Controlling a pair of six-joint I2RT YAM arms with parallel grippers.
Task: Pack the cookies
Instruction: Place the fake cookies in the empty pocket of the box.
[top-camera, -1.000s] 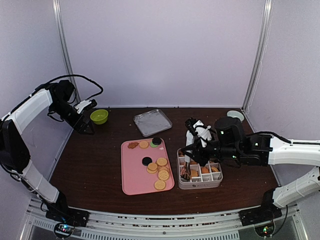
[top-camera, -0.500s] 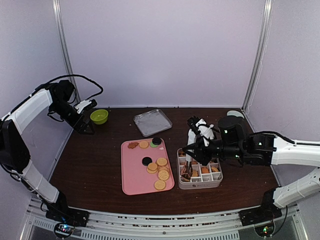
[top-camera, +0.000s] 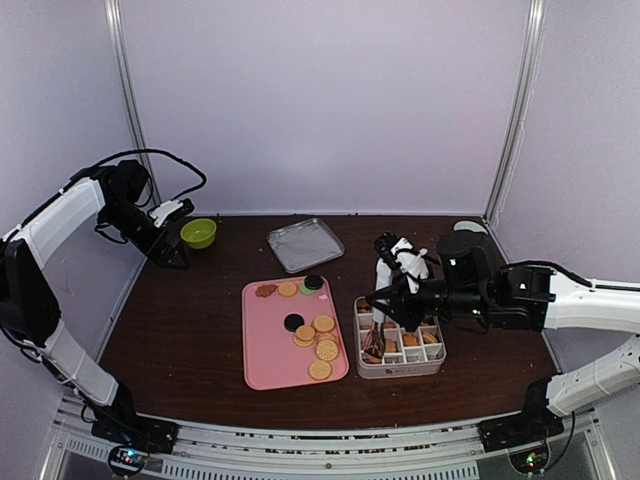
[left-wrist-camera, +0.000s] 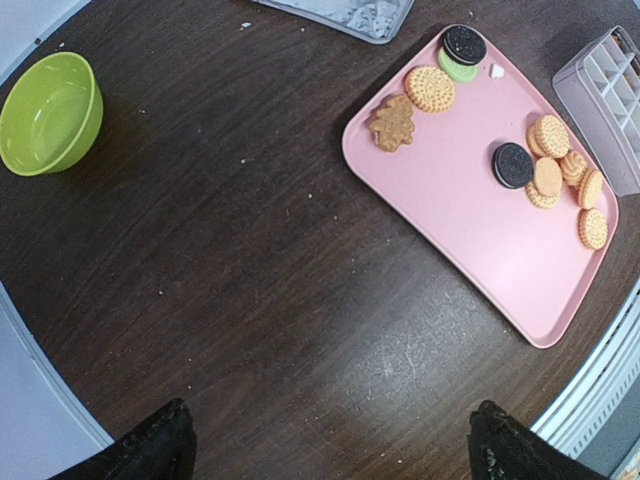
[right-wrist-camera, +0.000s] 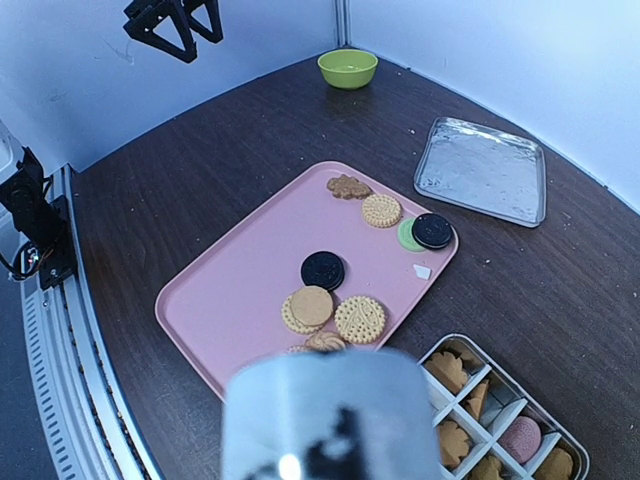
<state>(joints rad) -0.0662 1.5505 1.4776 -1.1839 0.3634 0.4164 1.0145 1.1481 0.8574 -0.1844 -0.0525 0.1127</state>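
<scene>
Several cookies (top-camera: 320, 340) lie on a pink tray (top-camera: 265, 345): golden rounds, two black ones, a green one and a brown flower shape (left-wrist-camera: 392, 122). More cookies (right-wrist-camera: 448, 370) sit in a divided box (top-camera: 435, 362) to the tray's right. My right gripper (top-camera: 398, 262) is shut on metal tongs (top-camera: 377, 310), which slant down with their tips in the box's left compartments. The tongs (right-wrist-camera: 330, 420) blur across the bottom of the right wrist view and hide the fingers. My left gripper (top-camera: 168, 255) hangs open at the far left, its fingertips (left-wrist-camera: 165, 445) wide apart over bare table.
A green bowl (top-camera: 198, 233) stands at the back left, next to the left gripper. A flat metal lid (top-camera: 305, 244) lies behind the pink tray. A small round white object (top-camera: 470, 230) sits at the back right corner.
The right arm has shifted slightly to the right with the tongs, whose tips stay in the box. The left arm has not moved.
</scene>
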